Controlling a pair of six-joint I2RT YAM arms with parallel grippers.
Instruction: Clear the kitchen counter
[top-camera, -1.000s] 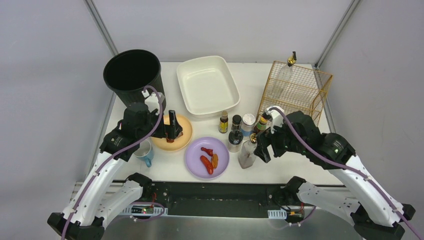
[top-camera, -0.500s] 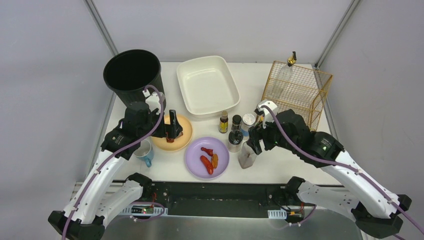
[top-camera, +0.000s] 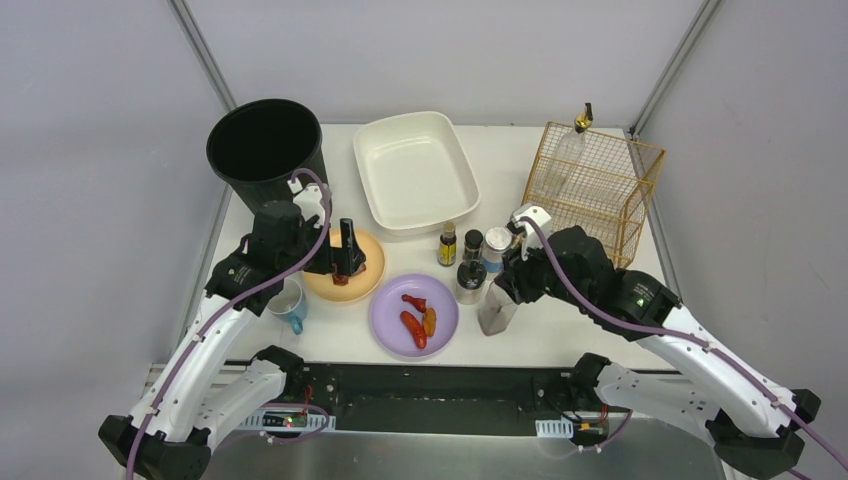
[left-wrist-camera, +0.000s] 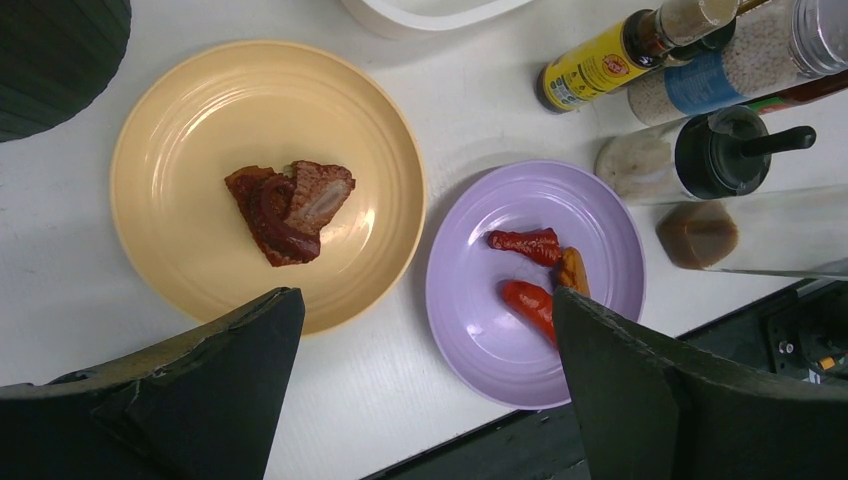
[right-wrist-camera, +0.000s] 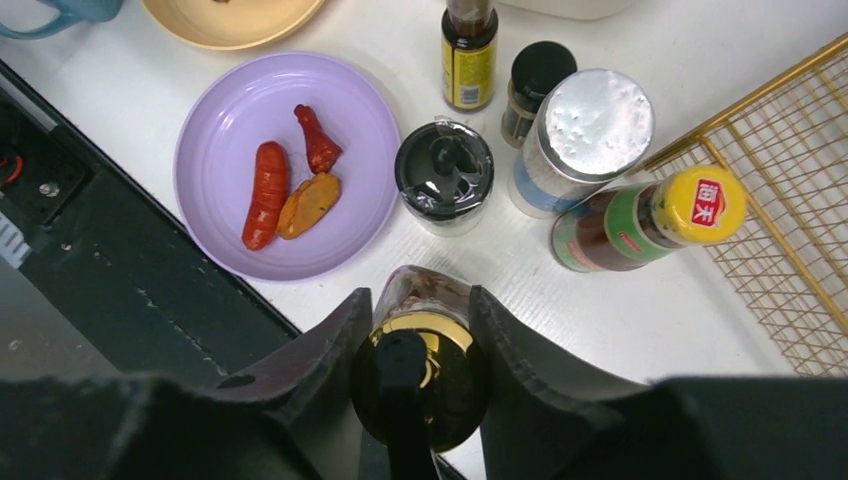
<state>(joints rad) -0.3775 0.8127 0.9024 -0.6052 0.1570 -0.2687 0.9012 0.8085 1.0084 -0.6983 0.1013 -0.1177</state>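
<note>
The kitchen counter surface (top-camera: 500, 150) lies below both arms. The right tool (right-wrist-camera: 420, 300) is directly above the clear bottle (right-wrist-camera: 420, 385) at the near edge, with one finger on each side of its cap. The bottle's axis is vertical, not in line with the tool. The right arm is the nearer one. The tool is clamping the bottle. The left tool (left-wrist-camera: 425, 300) is released, fingers spread, hovering by the yellow plate (left-wrist-camera: 180, 130). One second ago the right tool stood to the bottle's right; it has since shifted left over it.
</note>
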